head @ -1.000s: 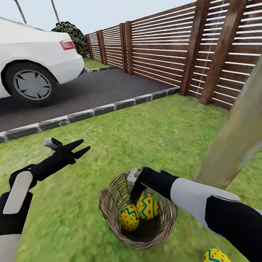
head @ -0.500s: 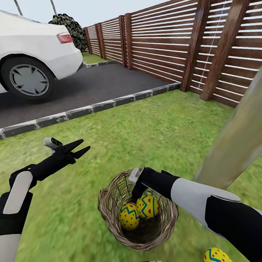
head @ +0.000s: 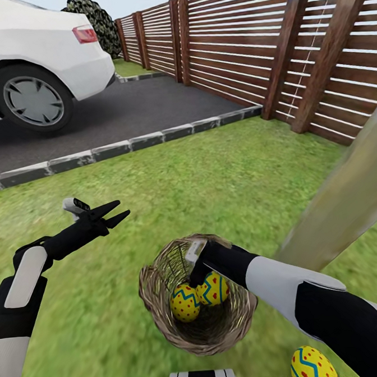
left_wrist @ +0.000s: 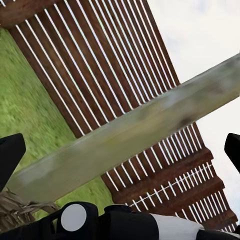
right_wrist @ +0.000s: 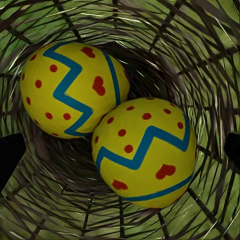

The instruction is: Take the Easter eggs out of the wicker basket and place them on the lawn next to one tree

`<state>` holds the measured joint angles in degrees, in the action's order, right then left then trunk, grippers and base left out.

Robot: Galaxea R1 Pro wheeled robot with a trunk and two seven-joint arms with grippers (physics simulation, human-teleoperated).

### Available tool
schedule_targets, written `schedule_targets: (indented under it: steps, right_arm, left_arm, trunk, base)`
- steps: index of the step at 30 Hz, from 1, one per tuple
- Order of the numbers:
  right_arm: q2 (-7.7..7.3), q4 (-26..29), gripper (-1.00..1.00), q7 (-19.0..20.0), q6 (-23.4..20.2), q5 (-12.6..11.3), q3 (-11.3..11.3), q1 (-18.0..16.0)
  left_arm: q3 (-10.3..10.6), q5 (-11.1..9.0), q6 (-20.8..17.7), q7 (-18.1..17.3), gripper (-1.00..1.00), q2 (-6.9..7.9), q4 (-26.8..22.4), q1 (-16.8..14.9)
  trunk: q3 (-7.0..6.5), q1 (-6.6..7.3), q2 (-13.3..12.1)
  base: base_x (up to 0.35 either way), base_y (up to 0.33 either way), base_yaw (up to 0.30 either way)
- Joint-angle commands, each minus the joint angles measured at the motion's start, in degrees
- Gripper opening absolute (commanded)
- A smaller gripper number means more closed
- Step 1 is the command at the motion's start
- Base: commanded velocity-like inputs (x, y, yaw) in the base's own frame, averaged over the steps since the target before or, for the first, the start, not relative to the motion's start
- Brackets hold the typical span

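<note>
While your right gripper reaches into the wicker basket at lower centre, fingers spread and holding nothing, two Easter eggs touch inside. A third egg lies on the lawn, lower right, near the tree. Your left gripper hovers open, empty.

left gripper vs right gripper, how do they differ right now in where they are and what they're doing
The left gripper hangs in the air above the lawn, beside the wicker basket, while the right gripper reaches down inside it. The left gripper has nothing near its fingers, whereas the right gripper is just above two Easter eggs. Both have jaws open and hold nothing, and both have dark fingers.
</note>
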<state>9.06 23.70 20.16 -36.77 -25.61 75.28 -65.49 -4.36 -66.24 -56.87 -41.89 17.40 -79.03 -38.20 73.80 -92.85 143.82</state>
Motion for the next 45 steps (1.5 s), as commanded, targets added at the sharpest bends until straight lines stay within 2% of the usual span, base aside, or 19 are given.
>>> schedule_targets:
  steps: [1,11,15,21,26,30,36,41,45]
  right_arm:
    - [-0.02,0.03,1.00,0.00,-0.14,0.04,0.22,-0.07]
    - [-0.21,-0.05,1.00,-2.45,-0.25,0.18,0.46,-0.15]
    - [-0.27,0.02,1.00,-2.42,-0.18,3.88,0.52,-0.16]
    - [-0.23,0.00,1.00,-2.56,-0.22,5.65,0.55,-0.16]
    - [-0.20,0.01,1.00,-2.66,-0.17,9.79,0.49,-0.16]
    - [-0.18,0.02,1.00,-3.27,-0.15,11.61,0.50,-0.16]
    - [-0.09,0.10,1.00,-7.05,-0.07,12.15,0.38,-0.16]
    - [-0.09,0.30,1.00,-7.30,0.25,12.33,0.35,-0.16]
    - [-0.01,0.81,1.00,-7.05,0.37,12.42,0.30,-0.08]
  left_arm:
    - [-0.03,0.06,-0.21,-0.21,1.00,0.00,0.01,-0.04]
    - [0.02,0.06,-0.22,-0.21,1.00,0.00,0.01,-0.04]
    - [0.04,0.06,-0.21,-0.21,1.00,0.00,0.01,-0.04]
    - [0.05,0.06,-0.20,-0.21,1.00,-0.03,0.01,-0.04]
    - [0.05,0.06,-0.19,-0.21,1.00,-0.08,0.01,-0.04]
    - [0.05,0.06,-0.21,-0.21,1.00,-0.08,0.01,-0.04]
    - [0.11,0.06,-0.18,-0.21,1.00,-0.08,0.01,-0.04]
    - [0.14,0.06,-0.21,-0.21,1.00,-0.17,0.01,-0.04]
    - [0.14,0.06,-0.20,-0.21,1.00,-0.23,0.01,-0.04]
  trunk:
    - [0.27,-0.01,0.04]
    - [2.49,-0.27,0.17]
    - [3.37,-0.37,0.22]
    - [4.70,-0.53,0.30]
    - [5.15,-0.58,0.33]
    - [5.81,-0.65,0.37]
    - [7.14,-0.81,0.45]
    - [8.25,-0.94,0.52]
    - [8.25,-0.94,0.52]
  base:
    - [0.000,0.000,0.000]
    - [0.000,0.000,0.000]
    - [0.000,0.000,0.000]
    - [0.000,0.000,0.000]
    - [0.000,0.000,0.000]
    - [0.000,0.000,0.000]
    - [0.000,0.000,0.000]
    - [0.000,0.000,0.000]
    - [0.000,0.000,0.000]
